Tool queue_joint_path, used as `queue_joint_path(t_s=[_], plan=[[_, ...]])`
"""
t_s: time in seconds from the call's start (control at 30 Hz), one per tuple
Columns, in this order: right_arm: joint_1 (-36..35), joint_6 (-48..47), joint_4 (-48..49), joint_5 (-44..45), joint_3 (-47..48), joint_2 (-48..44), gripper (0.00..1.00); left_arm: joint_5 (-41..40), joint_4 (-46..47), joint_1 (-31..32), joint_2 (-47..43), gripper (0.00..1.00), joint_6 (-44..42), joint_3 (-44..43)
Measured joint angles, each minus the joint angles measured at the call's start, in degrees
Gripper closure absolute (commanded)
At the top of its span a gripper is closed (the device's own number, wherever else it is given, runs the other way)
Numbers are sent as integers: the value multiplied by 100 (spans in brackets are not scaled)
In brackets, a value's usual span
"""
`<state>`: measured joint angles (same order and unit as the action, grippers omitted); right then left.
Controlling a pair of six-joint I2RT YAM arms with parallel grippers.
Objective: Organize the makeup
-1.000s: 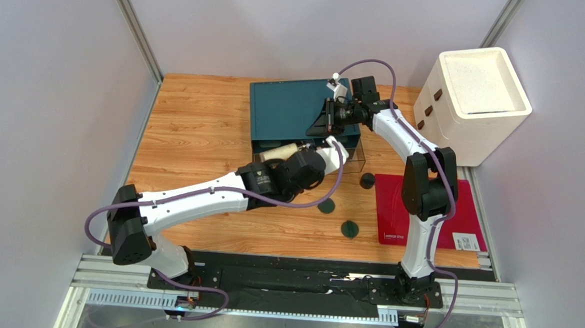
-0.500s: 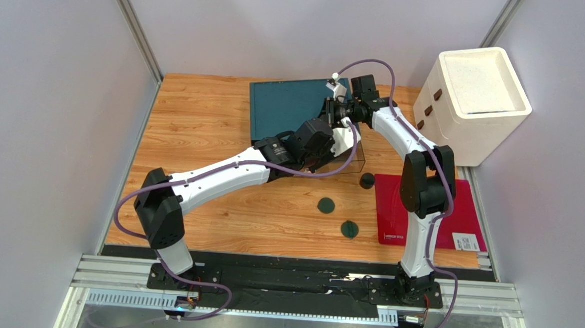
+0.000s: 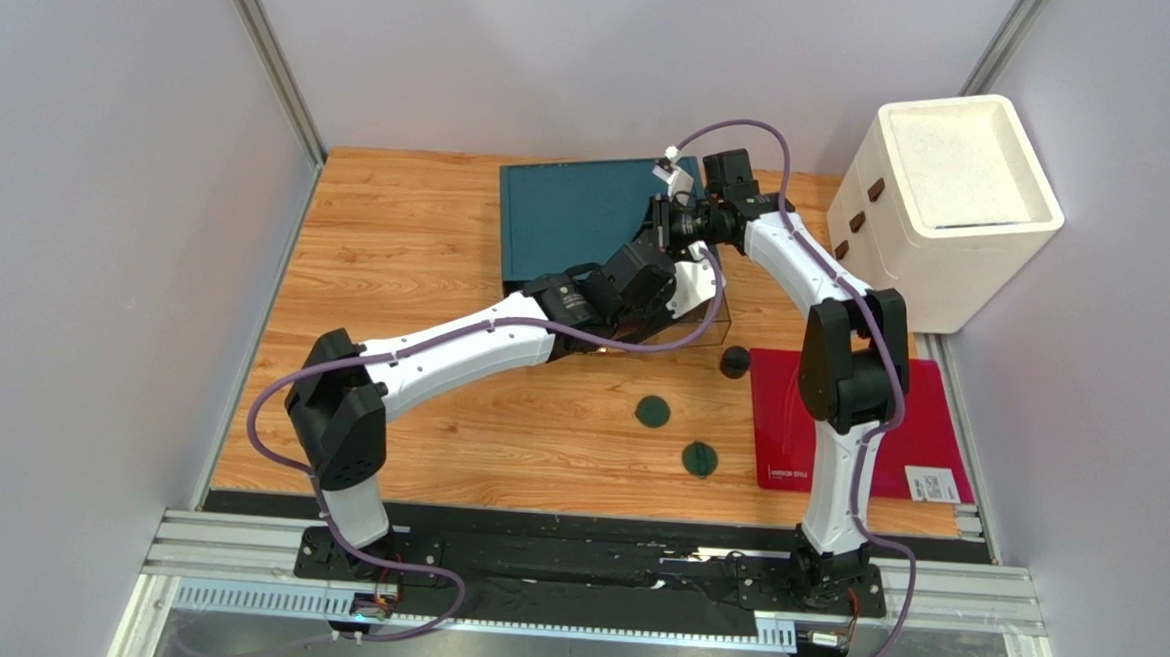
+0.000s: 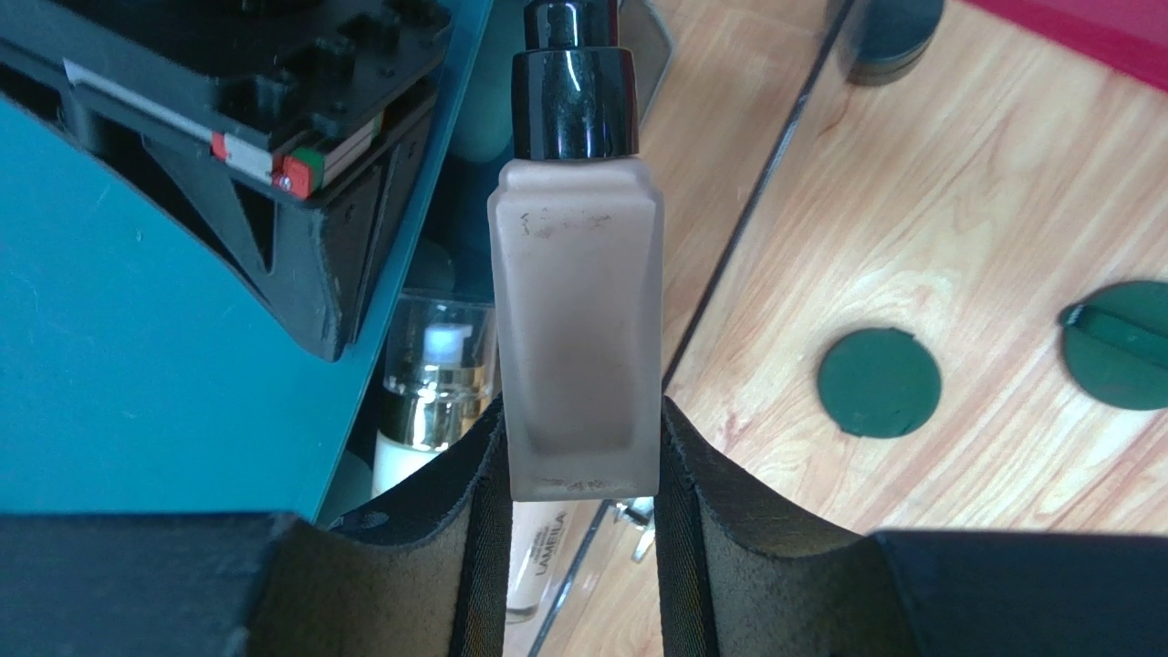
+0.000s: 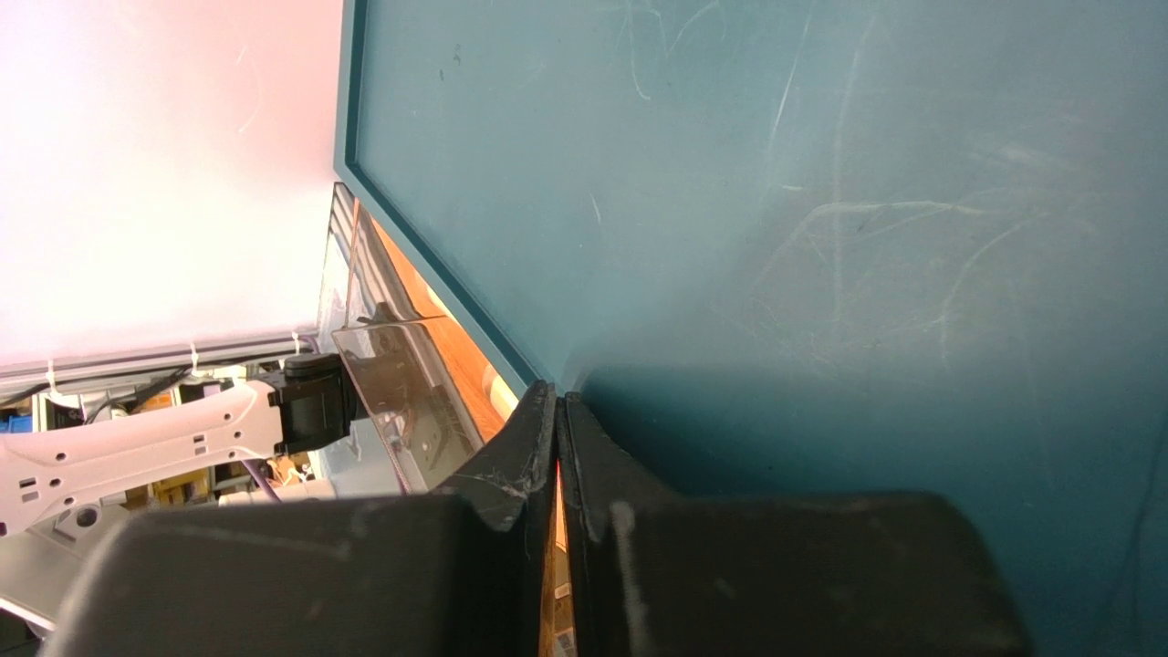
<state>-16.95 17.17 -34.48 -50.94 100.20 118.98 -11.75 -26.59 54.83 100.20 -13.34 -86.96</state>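
My left gripper (image 4: 577, 452) is shut on a frosted beige-brown tube (image 4: 577, 329) with a black cap and holds it over the open clear drawer (image 5: 398, 397) of the teal box (image 3: 575, 216). A cream bottle with a gold collar (image 4: 425, 424) lies in that drawer below the tube. My right gripper (image 5: 560, 404) is shut and empty, and presses on the box's top near its front edge (image 3: 669, 228). Two dark green discs (image 3: 652, 412) (image 3: 700, 459) and a small black jar (image 3: 734, 362) lie on the wood in front of the box.
A red mat (image 3: 857, 426) lies at the front right under the right arm. A white drawer box (image 3: 952, 190) stands at the back right. Grey walls close in both sides of the table (image 3: 399, 259).
My left arm has stretched away and to the right, and has carried the beige tube from in front of the drawer to over it. The right arm has stayed on the box.
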Motion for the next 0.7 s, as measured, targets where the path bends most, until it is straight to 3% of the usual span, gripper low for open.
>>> queue_joint_path(t_s=[0.2,0.33,0.37,0.7], plan=[[15,2,-35,-52,37,33,94,-59,-308,-72,177,68,39,-275],[24,2,-74,-68,79,59,94,-149,-424,-63,197,63,46,-341],[26,2,-85,-74,85,63,94,-170,-459,-63,197,45,57,-352],[37,17,-168,-83,144,94,94,-448,-584,-98,181,44,125,-354]])
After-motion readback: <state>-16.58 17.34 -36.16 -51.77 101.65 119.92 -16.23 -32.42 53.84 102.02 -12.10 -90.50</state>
